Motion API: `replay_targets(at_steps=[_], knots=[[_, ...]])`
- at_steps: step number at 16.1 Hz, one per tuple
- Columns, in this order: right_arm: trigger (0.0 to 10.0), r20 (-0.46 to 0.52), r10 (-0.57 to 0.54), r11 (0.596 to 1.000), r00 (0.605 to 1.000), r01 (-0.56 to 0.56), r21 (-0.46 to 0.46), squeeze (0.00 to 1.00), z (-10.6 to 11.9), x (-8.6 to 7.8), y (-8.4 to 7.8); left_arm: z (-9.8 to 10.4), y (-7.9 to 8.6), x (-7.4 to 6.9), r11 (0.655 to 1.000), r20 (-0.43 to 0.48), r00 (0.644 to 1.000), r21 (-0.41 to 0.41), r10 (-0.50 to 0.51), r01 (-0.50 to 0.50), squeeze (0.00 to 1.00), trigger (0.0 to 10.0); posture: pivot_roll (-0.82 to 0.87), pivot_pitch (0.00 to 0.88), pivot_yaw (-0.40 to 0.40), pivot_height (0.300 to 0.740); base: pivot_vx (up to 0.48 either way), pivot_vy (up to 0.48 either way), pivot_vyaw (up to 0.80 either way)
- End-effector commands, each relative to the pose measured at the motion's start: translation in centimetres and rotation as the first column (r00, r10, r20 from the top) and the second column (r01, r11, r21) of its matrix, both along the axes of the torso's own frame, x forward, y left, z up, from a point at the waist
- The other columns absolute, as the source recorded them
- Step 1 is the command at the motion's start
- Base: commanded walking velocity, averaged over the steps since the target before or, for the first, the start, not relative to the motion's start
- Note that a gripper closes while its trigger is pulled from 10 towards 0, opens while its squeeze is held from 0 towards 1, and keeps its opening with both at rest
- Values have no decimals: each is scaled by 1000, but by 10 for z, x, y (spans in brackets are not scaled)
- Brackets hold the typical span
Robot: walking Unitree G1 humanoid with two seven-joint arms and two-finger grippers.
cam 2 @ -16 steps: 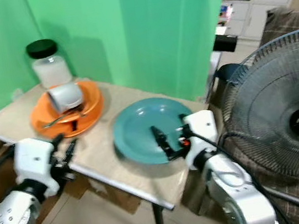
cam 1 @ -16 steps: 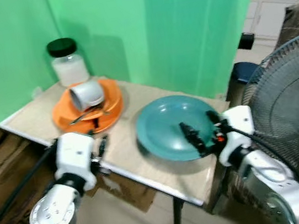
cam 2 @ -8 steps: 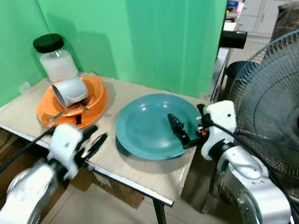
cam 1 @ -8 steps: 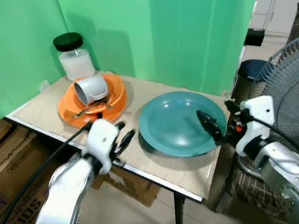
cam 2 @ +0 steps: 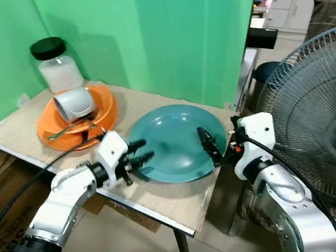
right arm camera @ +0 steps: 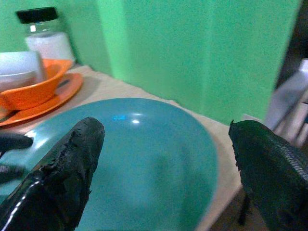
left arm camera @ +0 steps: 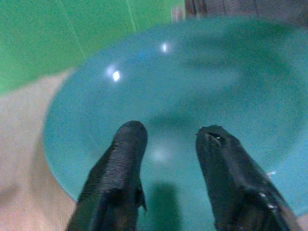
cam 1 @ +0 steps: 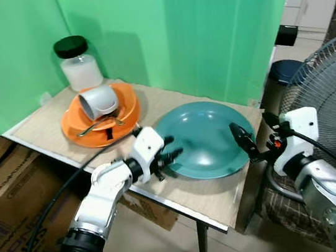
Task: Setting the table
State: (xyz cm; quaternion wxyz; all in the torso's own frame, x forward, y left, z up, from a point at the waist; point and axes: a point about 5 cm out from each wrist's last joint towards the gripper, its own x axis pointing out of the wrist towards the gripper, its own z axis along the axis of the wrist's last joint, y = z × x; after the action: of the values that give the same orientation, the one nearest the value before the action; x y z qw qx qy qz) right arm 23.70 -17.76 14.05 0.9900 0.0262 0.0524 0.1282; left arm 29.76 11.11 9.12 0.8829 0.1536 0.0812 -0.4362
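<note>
While parted and holding nothing, left gripper (cam 1: 167,158) and right gripper (cam 1: 253,141) flank one teal plate (cam 1: 204,138) on table (cam 1: 43,128). One orange plate (cam 1: 74,126), one cup (cam 1: 99,101), one jar (cam 1: 78,66); utensils beneath cup indistinct.

A wide, shallow teal plate (cam 1: 204,136) is laid flat near the front right of the table. To its left, an orange plate (cam 1: 100,117) is set, on which an orange bowl, a grey cup (cam 1: 98,102) tipped on its side and cutlery (cam 1: 96,127) are stacked.
</note>
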Motion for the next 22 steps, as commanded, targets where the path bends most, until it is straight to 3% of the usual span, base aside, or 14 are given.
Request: replay_targets(at_steps=[1,2,3,4,5,9,12,13,15,16,17,18,22], knots=[[10000,12,-19,1000,1000,19,-1,0,4,-2,-4,-3,5,2,999,8,1000,38,15,-15,1000,10000,-37,0,70,740,0,0,0],[10000,7,-24,1000,1000,24,-2,0,4,-3,-5,-11,11,4,996,5,999,73,43,-43,1000,10000,-37,0,70,740,0,0,0],[10000,-2,-20,1000,1000,20,-3,0,3,-3,-4,-18,16,5,993,-10,999,106,53,-51,812,10000,-35,0,68,740,0,0,0],[10000,-6,-17,1000,1000,16,-3,0,3,-3,-4,-21,18,5,992,-17,999,118,52,-50,812,10000,-35,0,67,740,0,0,0],[10000,-31,-13,1000,999,13,0,0,2,-2,-3,-26,21,3,989,-25,999,144,45,-41,0,10000,-33,0,65,740,0,0,0],[10000,-116,-43,990,992,58,126,0,-1,6,-10,-34,28,1,984,-24,996,161,82,-77,0,10000,-26,0,48,740,0,0,0],[10000,-271,104,982,957,-55,182,0,-17,5,5,-38,29,0,982,-16,996,168,87,-83,0,10000,-23,0,36,740,0,0,0],[10000,-325,94,979,941,-29,200,0,-24,7,7,-38,29,0,981,-13,996,173,86,-83,0,10000,-22,0,33,740,0,0,0],[10000,-337,108,965,935,-17,262,0,-25,10,14,-39,28,0,982,-9,996,173,84,-81,0,10000,-16,0,28,740,0,0,0],[8784,-331,124,949,936,-15,315,0,-21,12,18,-39,27,0,982,-5,997,172,82,-80,0,10000,-14,0,26,740,0,0,0],[1216,-322,136,936,937,-15,352,0,-18,14,19,-39,27,1,982,-2,997,171,83,-82,0,10000,-12,0,24,740,0,0,0],[0,-319,138,931,938,-13,365,0,-17,15,19,-39,28,1,982,0,996,171,85,-84,0,10000,-12,0,24,740,0,0,0],[0,-322,139,928,937,-10,372,0,-15,15,17,-39,28,2,979,18,996,184,82,-84,0,10000,-12,0,25,740,0,0,0]])
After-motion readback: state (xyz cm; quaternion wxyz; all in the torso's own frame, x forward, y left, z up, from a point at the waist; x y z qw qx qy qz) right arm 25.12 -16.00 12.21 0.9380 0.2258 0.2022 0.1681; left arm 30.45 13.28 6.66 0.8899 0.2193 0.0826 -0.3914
